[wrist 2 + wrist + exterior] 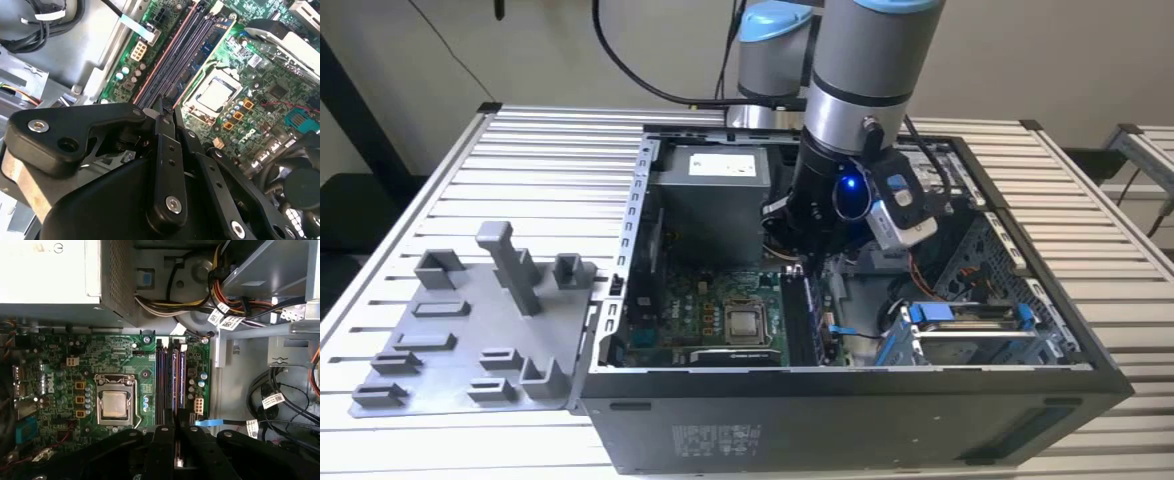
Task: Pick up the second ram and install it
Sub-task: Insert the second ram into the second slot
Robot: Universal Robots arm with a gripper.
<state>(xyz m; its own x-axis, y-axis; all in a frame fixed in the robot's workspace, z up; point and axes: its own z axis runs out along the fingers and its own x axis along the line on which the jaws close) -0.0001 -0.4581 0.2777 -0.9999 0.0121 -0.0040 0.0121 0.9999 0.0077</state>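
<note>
Green motherboard [60, 347]; black fingers [165, 160]; grey holder tray [454, 345]; pale ribbed table [427, 200]; blue drive bracket [961, 314]

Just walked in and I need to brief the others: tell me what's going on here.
The robot arm has its end effector down inside the open computer case, poised over the memory slots beside the processor. Two bluish sticks stand in those slots; whether either is the second ram, or fully seated, cannot be told. The grey holder tray lies outside the case, on the exterior view's left.
</note>
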